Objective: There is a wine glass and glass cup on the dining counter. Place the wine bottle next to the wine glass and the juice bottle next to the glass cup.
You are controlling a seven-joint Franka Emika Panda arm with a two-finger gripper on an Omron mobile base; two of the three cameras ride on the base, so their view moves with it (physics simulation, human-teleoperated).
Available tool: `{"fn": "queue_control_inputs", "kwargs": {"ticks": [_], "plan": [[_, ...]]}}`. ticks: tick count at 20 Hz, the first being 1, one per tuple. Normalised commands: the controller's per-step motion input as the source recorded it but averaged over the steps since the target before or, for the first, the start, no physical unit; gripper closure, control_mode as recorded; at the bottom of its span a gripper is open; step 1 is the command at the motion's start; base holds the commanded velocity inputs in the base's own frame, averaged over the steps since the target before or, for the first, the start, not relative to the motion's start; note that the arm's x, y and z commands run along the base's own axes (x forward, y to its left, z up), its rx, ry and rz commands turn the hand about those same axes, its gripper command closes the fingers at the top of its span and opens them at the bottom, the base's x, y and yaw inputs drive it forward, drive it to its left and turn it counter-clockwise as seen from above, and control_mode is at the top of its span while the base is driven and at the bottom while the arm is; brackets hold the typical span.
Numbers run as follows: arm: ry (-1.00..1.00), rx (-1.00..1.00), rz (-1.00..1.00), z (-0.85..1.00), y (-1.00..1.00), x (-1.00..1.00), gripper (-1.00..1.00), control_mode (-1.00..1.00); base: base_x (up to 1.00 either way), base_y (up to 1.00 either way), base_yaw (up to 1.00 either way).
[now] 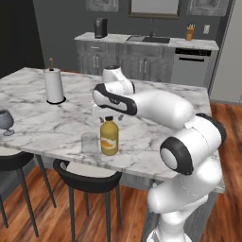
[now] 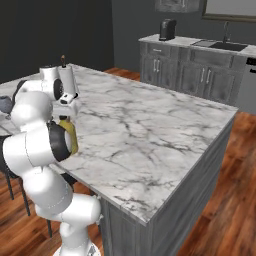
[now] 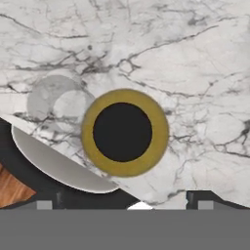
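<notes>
The juice bottle [image 1: 109, 137] stands upright near the front edge of the dining counter [image 1: 156, 142], with the glass cup [image 1: 89, 142] close beside it on its left. My gripper [image 1: 110, 116] hangs just above the bottle's black cap, open, holding nothing. In the hand view I look straight down on the juice bottle [image 3: 124, 132] and the glass cup [image 3: 58, 103]; the gripper [image 3: 124, 205] has its fingertips [image 3: 45, 205] spread wide. The wine glass [image 1: 5, 120] stands at the counter's far left edge. The wine bottle is out of view. My arm partly hides the juice bottle [image 2: 71, 136].
A paper towel roll [image 1: 54, 85] stands upright on the counter's far left part. Dark stools [image 1: 90, 172] sit under the front edge. A back counter with a sink [image 1: 147, 39] and a coffee machine [image 1: 100, 27] runs along the wall.
</notes>
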Motion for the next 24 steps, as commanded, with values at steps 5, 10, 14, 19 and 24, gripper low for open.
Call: {"fn": "queue_control_inputs", "kwargs": {"ticks": [5,10,14,19,24], "plan": [[0.00,0.08,0.00,0.02,-0.19,-0.54,-1.00,-1.00,0.00,0.00,0.00],[0.00,0.03,0.00,0.04,-0.28,-0.60,-1.00,-1.00,0.00,0.00,0.00],[-0.01,0.03,0.00,0.05,-0.36,-0.66,-1.00,-1.00,0.00,0.00,0.00],[0.00,0.00,0.00,0.07,-0.31,-0.62,-1.00,-1.00,0.00,0.00,0.00],[0.00,0.04,0.00,0.04,-0.42,-0.53,-1.00,-1.00,0.00,0.00,0.00]]}}
